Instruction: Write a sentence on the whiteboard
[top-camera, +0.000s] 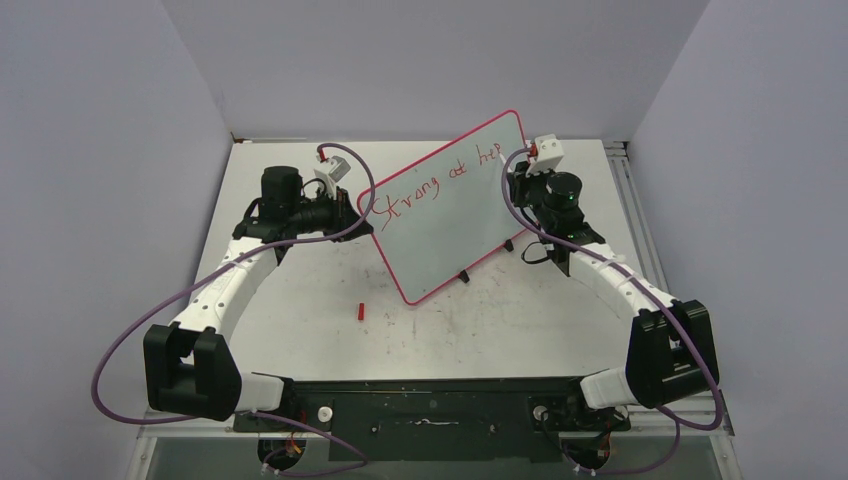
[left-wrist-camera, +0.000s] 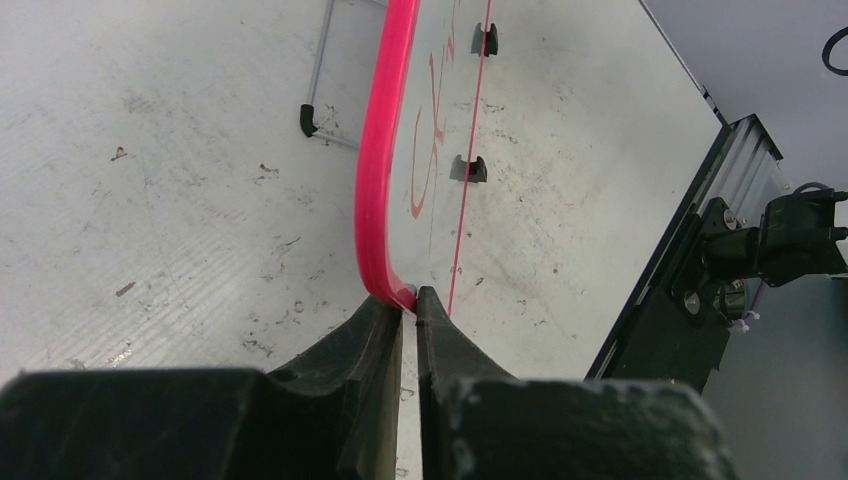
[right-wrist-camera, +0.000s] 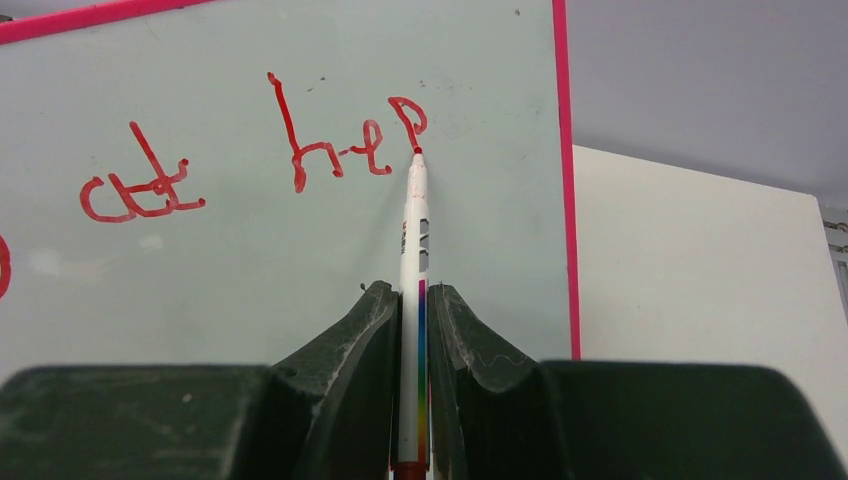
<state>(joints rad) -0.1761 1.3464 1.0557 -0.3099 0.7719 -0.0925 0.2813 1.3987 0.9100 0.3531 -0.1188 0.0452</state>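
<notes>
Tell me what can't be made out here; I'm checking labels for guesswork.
Right wrist view: the sentence is cut off by the left edge before "at".
Left wrist view: the whiteboard is seen nearly edge-on, lettering unreadable.
Top view: the small red piece is too small to identify.
Right wrist view: the marker runs off the bottom edge.

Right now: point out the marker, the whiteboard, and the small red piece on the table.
marker (right-wrist-camera: 412, 235), right wrist view, white barrel just above the fingers.
whiteboard (top-camera: 440, 240), top external view, bare face below the lettering.
small red piece (top-camera: 360, 311), top external view, its middle, lying on the tabletop.
</notes>
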